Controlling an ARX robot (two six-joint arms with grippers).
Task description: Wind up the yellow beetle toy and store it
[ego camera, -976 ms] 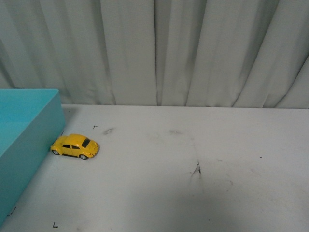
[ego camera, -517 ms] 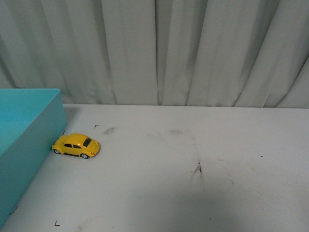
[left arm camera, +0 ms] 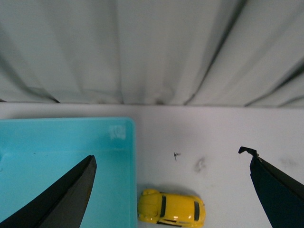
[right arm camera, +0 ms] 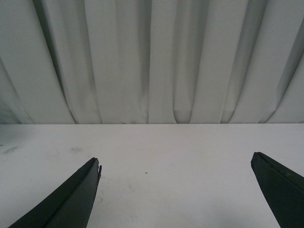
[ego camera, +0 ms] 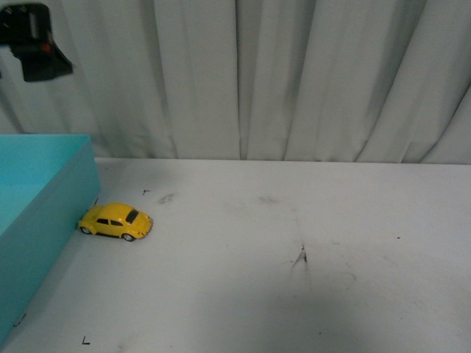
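The yellow beetle toy (ego camera: 115, 222) stands on the white table, its nose against the side wall of a turquoise box (ego camera: 51, 202). In the left wrist view the toy (left arm camera: 172, 213) lies below and between the two dark fingers of my left gripper (left arm camera: 167, 154), which is open, empty and well above it. The box wall (left arm camera: 130, 161) runs beside the toy. A black part of the left arm (ego camera: 35, 42) shows at the top left of the front view. My right gripper (right arm camera: 175, 159) is open and empty over bare table; the toy is not in its view.
The open turquoise box (left arm camera: 57, 152) fills the left side of the table. A white pleated curtain (ego camera: 294, 73) hangs behind the table's far edge. The white table (ego camera: 309, 243) has small dark scuff marks (ego camera: 299, 257).
A black part of the left arm has come into the front view at the top left. The toy and the box have not moved.
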